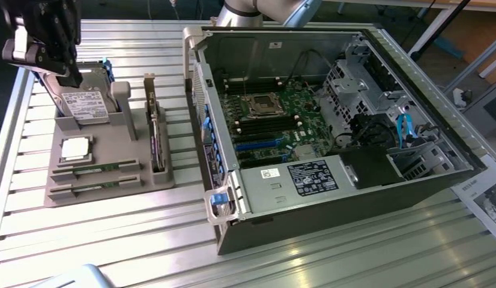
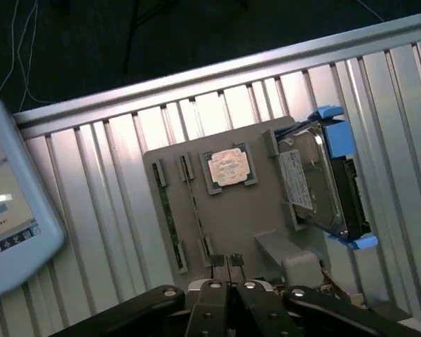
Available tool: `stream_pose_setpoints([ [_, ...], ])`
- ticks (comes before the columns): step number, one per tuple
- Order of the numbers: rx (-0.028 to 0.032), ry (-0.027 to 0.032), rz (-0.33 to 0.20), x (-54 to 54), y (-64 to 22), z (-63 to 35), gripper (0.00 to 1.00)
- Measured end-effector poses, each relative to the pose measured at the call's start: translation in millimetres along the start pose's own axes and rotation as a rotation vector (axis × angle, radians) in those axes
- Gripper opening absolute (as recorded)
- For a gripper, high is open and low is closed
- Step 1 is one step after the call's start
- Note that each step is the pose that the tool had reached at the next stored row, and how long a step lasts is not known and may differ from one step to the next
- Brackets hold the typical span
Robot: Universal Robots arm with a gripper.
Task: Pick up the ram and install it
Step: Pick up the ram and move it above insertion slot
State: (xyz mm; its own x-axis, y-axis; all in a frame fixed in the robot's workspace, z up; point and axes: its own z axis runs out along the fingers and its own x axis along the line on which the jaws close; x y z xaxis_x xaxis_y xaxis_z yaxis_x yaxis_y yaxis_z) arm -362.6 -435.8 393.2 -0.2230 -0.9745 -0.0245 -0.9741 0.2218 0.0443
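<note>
My black pincer point(image 1: 70, 73) point(image 2: 226, 261) hangs above the grey moulded holder tray point(image 1: 111, 197), near the silver hard drive with blue side rails point(image 1: 86, 105). Its two fingers are pressed together and grasp nothing. The ram rests untouched in the tray as two slim green circuit-board sticks, set on edge in parallel slots. One stick point(image 1: 96, 168) lies just beside the square silver processor chip point(image 1: 75, 149), the outer stick point(image 1: 94, 186) point(image 2: 167, 219) along the tray's edge. A dark upright expansion card point(image 1: 156, 144) stands between these and the open black computer case point(image 1: 408, 180), whose green motherboard point(image 1: 292, 96) lies exposed. All sits on a ribbed aluminium table point(image 1: 152, 240).
</note>
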Motion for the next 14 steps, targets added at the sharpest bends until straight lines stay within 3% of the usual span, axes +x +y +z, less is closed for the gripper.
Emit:
stream_pose_setpoints([
  [5, -0.0023, 0.0042, -0.092, 0.0, 0.0, 0.0, 0.1],
  [14, -0.0025, 0.0046, -0.103, 0.0, 0.0, 0.0, 0.1],
])
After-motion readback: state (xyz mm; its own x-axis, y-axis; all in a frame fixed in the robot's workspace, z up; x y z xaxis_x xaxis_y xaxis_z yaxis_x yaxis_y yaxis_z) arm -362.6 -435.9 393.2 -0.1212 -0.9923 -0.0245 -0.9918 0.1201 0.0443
